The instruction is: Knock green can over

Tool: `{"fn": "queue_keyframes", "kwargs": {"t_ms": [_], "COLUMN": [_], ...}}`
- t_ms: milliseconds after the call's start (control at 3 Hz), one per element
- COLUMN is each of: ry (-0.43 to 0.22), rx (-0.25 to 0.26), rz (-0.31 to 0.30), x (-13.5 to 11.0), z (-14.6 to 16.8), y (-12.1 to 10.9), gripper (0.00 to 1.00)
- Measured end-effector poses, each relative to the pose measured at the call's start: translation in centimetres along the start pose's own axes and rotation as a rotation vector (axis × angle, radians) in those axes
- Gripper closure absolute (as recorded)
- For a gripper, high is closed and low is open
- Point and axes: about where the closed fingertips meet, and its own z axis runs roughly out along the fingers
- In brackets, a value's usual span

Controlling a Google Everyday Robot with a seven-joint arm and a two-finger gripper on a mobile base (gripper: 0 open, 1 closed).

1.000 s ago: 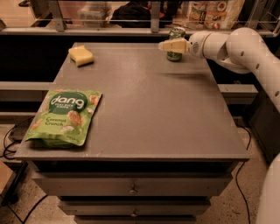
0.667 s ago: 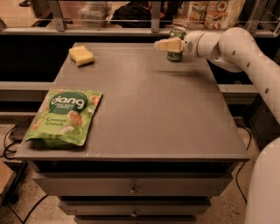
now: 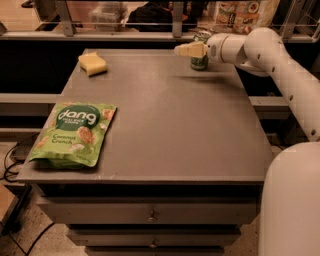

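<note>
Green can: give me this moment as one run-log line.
green can: upright, far edge of table | pincer: at can's middle part, contact unclear | task: can not yet knocked over

Dark-green can (image 3: pixel 199 62), seemingly upright, at back, claw (image 3: pixel 186 49) across its middle

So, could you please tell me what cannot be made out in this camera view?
All in the camera view:
- Green can: middle part hidden behind the end effector, which sits at the table's far edge; contact cannot be judged.
- Can's markings: too small to read.
- Arm: cut off by the right edge.
- Goods beyond the table: blurred.
</note>
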Motion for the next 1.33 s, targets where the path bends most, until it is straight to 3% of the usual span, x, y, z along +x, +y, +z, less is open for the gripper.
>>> {"fn": "queue_keyframes", "kwargs": {"t_ms": [333,667,1000,1333], "ry": [-0.008,-0.01,0.039,0.191], "rx": [0.003,-0.004,-0.073,-0.148], "rz": [0.006,-0.032,-0.119,-0.3], "x": [-0.1,-1.2,-2.8,-3.5], "z": [-0.6,-2.3,-4.4,-7.4], "y": [-0.4,-0.4,1.5,5.3], "gripper": [0.39,0.7,0.93,1.0]}}
